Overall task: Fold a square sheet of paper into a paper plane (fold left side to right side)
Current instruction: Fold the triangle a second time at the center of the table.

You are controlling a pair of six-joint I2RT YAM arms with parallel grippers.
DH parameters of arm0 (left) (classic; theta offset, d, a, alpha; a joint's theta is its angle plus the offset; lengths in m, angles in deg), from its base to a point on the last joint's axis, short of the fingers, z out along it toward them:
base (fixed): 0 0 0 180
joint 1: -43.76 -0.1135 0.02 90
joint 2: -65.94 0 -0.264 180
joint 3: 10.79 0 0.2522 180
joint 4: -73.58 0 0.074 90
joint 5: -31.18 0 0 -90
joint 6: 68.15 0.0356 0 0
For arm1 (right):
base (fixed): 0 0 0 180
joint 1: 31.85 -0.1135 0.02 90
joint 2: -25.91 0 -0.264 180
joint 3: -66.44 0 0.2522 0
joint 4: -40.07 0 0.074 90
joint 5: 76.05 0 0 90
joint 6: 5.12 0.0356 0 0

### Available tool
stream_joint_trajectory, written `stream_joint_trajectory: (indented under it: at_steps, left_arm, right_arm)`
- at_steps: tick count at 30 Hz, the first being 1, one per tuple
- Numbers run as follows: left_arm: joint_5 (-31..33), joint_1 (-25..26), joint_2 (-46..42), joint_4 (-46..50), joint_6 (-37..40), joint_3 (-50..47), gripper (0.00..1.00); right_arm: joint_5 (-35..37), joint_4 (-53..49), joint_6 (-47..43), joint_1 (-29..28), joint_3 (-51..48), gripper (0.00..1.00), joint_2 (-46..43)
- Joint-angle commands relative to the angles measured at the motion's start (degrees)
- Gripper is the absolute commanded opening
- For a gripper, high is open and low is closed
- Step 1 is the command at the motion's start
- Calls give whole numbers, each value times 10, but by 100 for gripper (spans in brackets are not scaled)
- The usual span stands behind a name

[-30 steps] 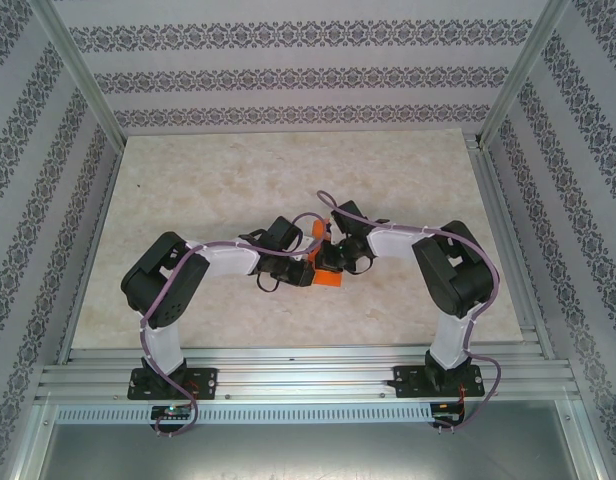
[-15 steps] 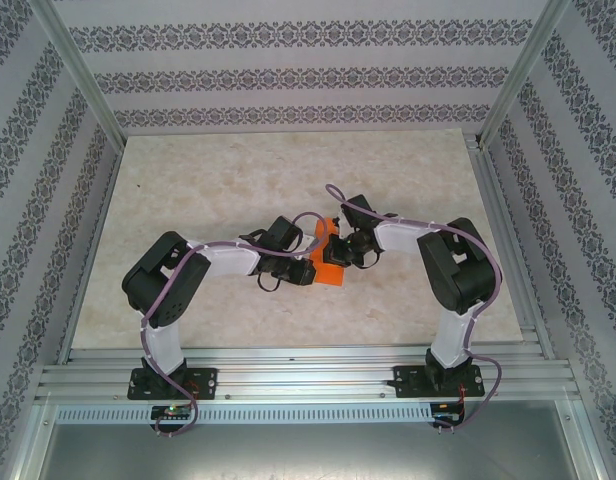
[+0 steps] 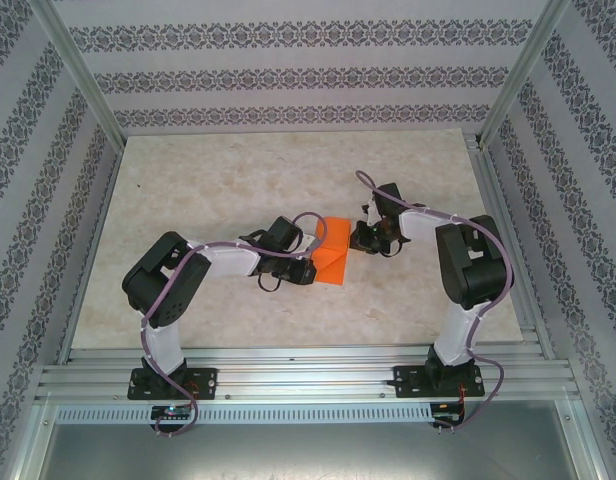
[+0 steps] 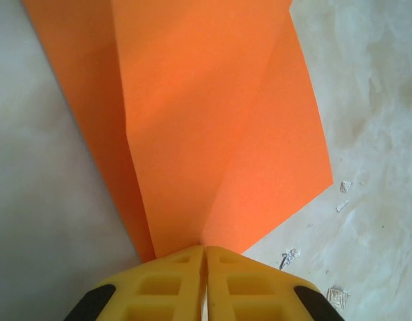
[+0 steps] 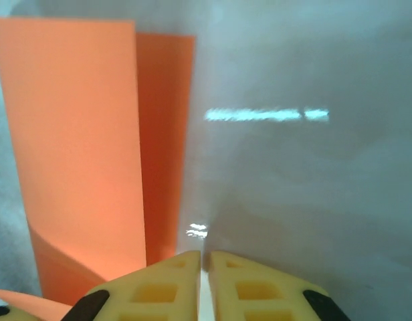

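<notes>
Left gripper (image 4: 204, 250) pinches folded orange sheet (image 3: 333, 252) at its 7 o'clock corner. Right gripper (image 5: 204, 255) pressed together, empty, at sheet's 2 o'clock. Best approach: hold pinch firm, match edges, then flatten crease.

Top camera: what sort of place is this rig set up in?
Probably a purpose-built robot test cell: metal frame posts, patterned wall panels on three sides, and a marble-look tabletop with the left arm and right arm bolted to a rail at its near edge.
</notes>
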Motion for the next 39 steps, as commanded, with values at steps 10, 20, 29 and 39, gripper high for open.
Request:
stream_joint_trajectory:
  at_steps: [10,20,29,39]
  left_arm:
    - [-21,-32,-118,84,-22,26,28]
    - [-62,-91,-63,26,-34,49,48]
    - [-123,-92,8,-22,-49,88,50]
    - [-144,-92,27,-37,-55,86,37]
  right_arm:
    - [-79,157,105,23,-144,40,-155]
    - [-106,234,137,-6,-195,48,-152]
    - [-107,249,143,-15,-203,48,-139]
    - [-110,255,148,-21,-201,48,-124]
